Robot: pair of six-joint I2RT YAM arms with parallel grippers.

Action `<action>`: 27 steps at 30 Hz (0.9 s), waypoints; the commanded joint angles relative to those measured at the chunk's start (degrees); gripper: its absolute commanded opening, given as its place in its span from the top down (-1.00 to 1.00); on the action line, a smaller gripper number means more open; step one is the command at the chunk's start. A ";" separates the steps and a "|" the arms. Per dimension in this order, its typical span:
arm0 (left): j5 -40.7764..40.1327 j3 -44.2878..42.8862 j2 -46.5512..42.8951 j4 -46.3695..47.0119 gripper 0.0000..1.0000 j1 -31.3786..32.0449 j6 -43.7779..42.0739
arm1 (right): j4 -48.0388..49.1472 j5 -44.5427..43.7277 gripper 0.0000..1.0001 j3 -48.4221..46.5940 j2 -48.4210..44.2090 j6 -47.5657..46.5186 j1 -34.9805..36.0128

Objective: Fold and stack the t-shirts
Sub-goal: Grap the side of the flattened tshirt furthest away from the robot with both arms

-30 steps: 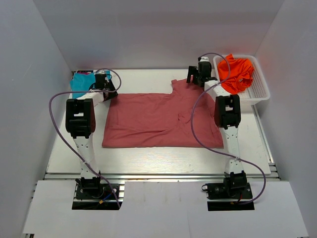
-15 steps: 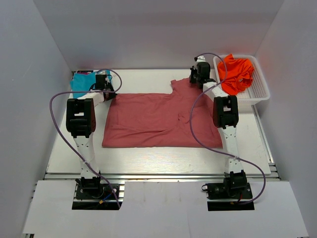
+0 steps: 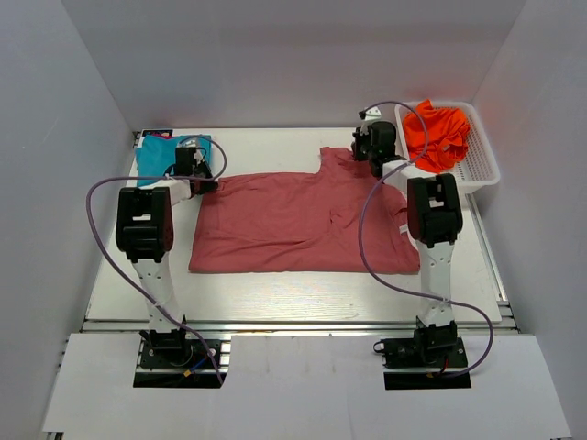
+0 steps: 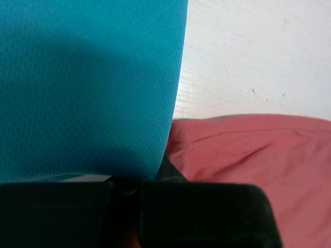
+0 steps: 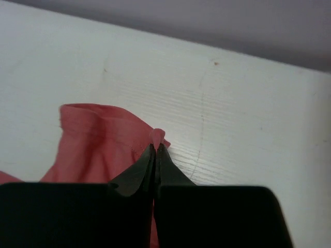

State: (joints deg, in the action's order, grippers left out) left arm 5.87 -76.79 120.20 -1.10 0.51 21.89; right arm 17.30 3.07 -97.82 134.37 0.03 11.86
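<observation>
A large dusty-red t-shirt (image 3: 293, 225) lies spread flat across the middle of the table. My left gripper (image 3: 204, 186) is shut on its far left corner, and the wrist view shows red cloth (image 4: 248, 155) right beside the dark fingertip (image 4: 171, 173). My right gripper (image 3: 374, 161) is shut on the shirt's far right edge. A small pinch of red cloth (image 5: 158, 135) pokes out between its closed fingers (image 5: 135, 175). The teal t-shirt (image 3: 158, 156) lies at the back left and fills much of the left wrist view (image 4: 88, 88). The orange t-shirt (image 3: 437, 134) is bunched in the basket.
A white mesh basket (image 3: 484, 161) stands at the back right, close beside the right arm. White walls enclose the table on three sides. Purple cables loop from both arms over the table and the shirt.
Both grippers have shut on the red shirt's far corners. The right arm has shifted slightly right and the left arm slightly nearer, uncovering more of the teal shirt.
</observation>
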 commanded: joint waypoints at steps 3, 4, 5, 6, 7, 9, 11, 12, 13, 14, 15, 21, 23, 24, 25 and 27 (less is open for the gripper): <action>2.39 3.14 -6.47 2.07 1.00 0.80 -1.85 | 10.39 1.23 1.00 7.38 -10.61 -2.14 0.45; 1.52 3.14 -6.47 2.59 1.00 0.80 -1.85 | 10.39 1.41 1.00 7.90 -11.31 -2.14 0.27; 0.82 3.14 -6.47 2.60 1.00 0.80 -1.85 | 10.04 1.50 1.00 8.69 -11.58 -2.23 0.36; 0.81 3.14 -5.78 2.60 0.86 0.80 -1.85 | 9.95 1.50 1.00 8.87 -11.58 -2.32 0.53; -1.10 2.01 -5.25 2.60 0.70 0.80 -1.85 | 9.95 1.50 1.00 8.96 -11.76 -2.14 0.36; -2.17 0.43 -3.23 1.81 0.70 0.80 -1.85 | 9.51 1.15 1.00 8.96 -11.50 -2.06 0.19; -4.80 -1.86 -1.82 0.40 0.67 0.80 -1.33 | 9.51 0.71 1.00 8.70 -11.41 -2.14 0.19; -5.68 -2.56 -1.12 -0.21 0.67 0.11 -0.28 | 9.16 0.62 1.00 8.09 -11.67 -2.14 0.27; -5.69 -3.61 0.11 -0.21 0.67 -0.42 0.25 | 9.07 0.10 1.00 8.00 -10.97 -1.97 0.27; -6.21 -4.32 0.90 -0.74 0.67 -1.12 0.87 | 8.28 0.09 1.00 7.47 -10.71 -1.97 0.18; -7.09 -4.94 1.52 -0.74 0.65 -1.13 1.40 | 8.02 -0.08 1.00 6.95 -10.53 -2.05 0.18; -3.07 -8.64 3.81 -1.10 -0.04 -1.66 -0.18 | 6.78 -0.61 1.00 6.06 -10.00 -3.20 0.36; -1.31 -8.11 3.81 0.91 -0.32 -1.66 -0.70 | 6.43 -0.79 1.00 5.45 -9.74 -3.20 0.27; -1.30 -8.11 3.81 0.93 -0.32 -1.66 -0.71 | 6.08 -0.79 1.00 5.45 -9.74 -3.20 0.36; -1.30 -8.11 4.33 0.93 -0.32 -1.66 -0.71 | 6.08 -0.87 1.00 5.27 -9.74 -3.11 0.19; -3.83 -8.63 4.34 0.14 -0.35 -1.66 -0.71 | 6.17 -1.14 1.00 5.36 -9.74 -3.11 0.18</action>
State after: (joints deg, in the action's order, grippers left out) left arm 2.94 -83.96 124.44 -1.02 -0.80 21.82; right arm 22.46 2.94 -89.84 124.14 -2.04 12.27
